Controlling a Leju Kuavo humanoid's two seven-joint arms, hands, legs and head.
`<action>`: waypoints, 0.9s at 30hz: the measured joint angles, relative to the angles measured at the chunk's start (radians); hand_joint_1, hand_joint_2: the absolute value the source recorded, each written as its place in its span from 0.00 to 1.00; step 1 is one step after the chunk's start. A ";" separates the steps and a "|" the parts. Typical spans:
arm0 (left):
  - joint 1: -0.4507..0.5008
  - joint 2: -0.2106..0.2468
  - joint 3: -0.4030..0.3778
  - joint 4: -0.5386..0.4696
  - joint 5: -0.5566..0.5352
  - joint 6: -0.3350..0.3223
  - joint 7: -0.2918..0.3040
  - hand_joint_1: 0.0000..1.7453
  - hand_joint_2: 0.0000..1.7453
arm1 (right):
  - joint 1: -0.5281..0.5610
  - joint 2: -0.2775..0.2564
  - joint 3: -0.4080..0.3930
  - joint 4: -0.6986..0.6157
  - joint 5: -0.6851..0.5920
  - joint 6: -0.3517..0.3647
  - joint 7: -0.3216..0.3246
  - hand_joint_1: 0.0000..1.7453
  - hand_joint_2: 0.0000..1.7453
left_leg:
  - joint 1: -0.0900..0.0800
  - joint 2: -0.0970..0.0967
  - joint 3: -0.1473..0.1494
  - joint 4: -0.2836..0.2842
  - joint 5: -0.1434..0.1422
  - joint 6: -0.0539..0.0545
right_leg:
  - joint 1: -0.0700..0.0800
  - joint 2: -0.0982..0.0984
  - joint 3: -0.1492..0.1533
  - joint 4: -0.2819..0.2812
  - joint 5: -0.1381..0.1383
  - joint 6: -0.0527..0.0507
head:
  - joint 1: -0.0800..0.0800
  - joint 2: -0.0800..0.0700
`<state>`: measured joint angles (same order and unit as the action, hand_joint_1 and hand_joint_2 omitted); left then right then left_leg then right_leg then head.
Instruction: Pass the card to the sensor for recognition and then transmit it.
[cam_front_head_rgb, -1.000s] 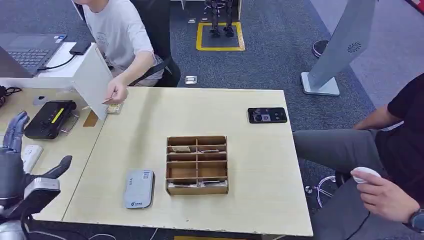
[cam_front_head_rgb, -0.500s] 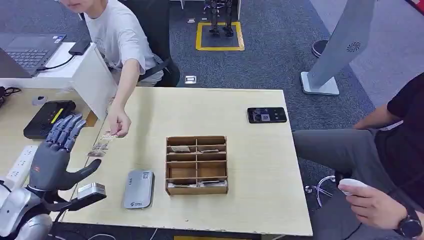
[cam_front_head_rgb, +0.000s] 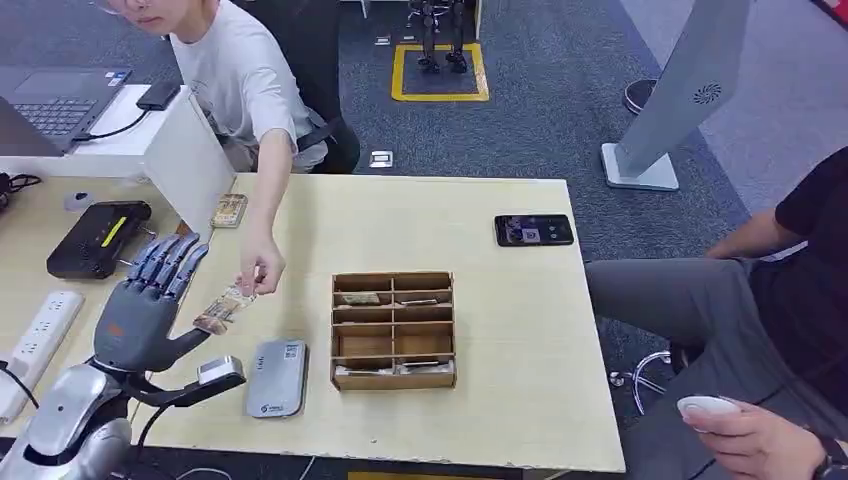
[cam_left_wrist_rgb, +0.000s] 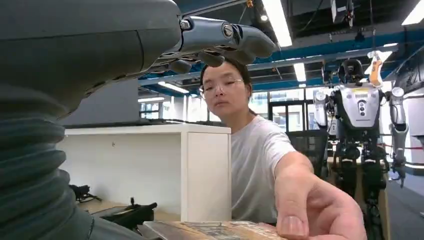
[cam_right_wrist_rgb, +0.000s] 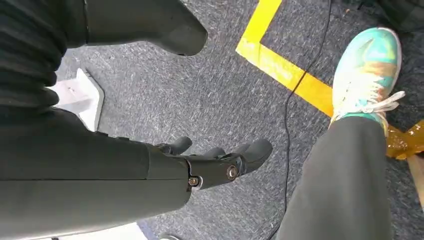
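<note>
My left hand (cam_front_head_rgb: 148, 305) is raised over the table's left edge, fingers spread and thumb out, holding nothing. A person in a white shirt reaches across and pinches a patterned card (cam_front_head_rgb: 222, 310) just beside my palm; whether it touches my hand I cannot tell. In the left wrist view the card (cam_left_wrist_rgb: 215, 230) lies low in front of my fingers (cam_left_wrist_rgb: 220, 37), with the person's hand (cam_left_wrist_rgb: 315, 205) on it. The grey sensor pad (cam_front_head_rgb: 277, 377) lies flat near the table's front edge, right of my hand. My right hand (cam_right_wrist_rgb: 220, 162) hangs over the carpet, fingers loose and empty.
A wooden compartment box (cam_front_head_rgb: 394, 328) sits mid-table. A phone (cam_front_head_rgb: 534, 230) lies at the far right, another card (cam_front_head_rgb: 229, 210) at the far left. A black terminal (cam_front_head_rgb: 100, 238) and a power strip (cam_front_head_rgb: 40, 335) are on the side desk. A second person sits at the right.
My left hand has lowered and moved right toward the table, fingers spread. The person picked a card at the back left and carried it forward to my palm.
</note>
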<state>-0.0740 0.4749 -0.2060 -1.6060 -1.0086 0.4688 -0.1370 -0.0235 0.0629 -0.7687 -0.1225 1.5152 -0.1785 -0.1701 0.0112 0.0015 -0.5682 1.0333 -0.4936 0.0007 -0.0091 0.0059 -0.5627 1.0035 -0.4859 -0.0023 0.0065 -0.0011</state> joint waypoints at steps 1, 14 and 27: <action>-0.001 0.000 -0.002 0.003 0.000 0.000 0.000 0.00 1.00 | 0.000 0.000 0.000 0.000 0.000 0.000 0.000 0.00 1.00 | 0.000 0.000 0.000 0.000 0.000 0.000 | 0.000 0.000 0.000 0.000 0.000 0.000 | 0.000 0.000; -0.003 0.005 -0.010 0.032 -0.061 0.011 0.064 0.00 1.00 | -0.001 0.004 0.000 0.006 0.008 -0.021 0.006 0.00 1.00 | 0.000 0.000 0.000 0.000 0.000 0.000 | 0.000 0.000 0.000 0.000 0.000 0.000 | 0.000 0.000; -0.033 0.004 0.032 0.085 -0.034 -0.011 0.132 1.00 1.00 | -0.013 0.005 0.000 0.054 0.014 -0.072 0.008 0.00 1.00 | 0.000 0.000 0.000 0.000 0.000 0.000 | 0.000 0.000 0.000 0.000 0.000 0.000 | 0.000 0.000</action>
<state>-0.1070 0.4791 -0.1740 -1.5206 -1.0422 0.4574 -0.0053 -0.0364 0.0675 -0.7687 -0.0687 1.5293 -0.2506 -0.1625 0.0114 0.0013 -0.5685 1.0333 -0.4935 0.0006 -0.0091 0.0058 -0.5626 1.0035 -0.4859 -0.0023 0.0065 -0.0011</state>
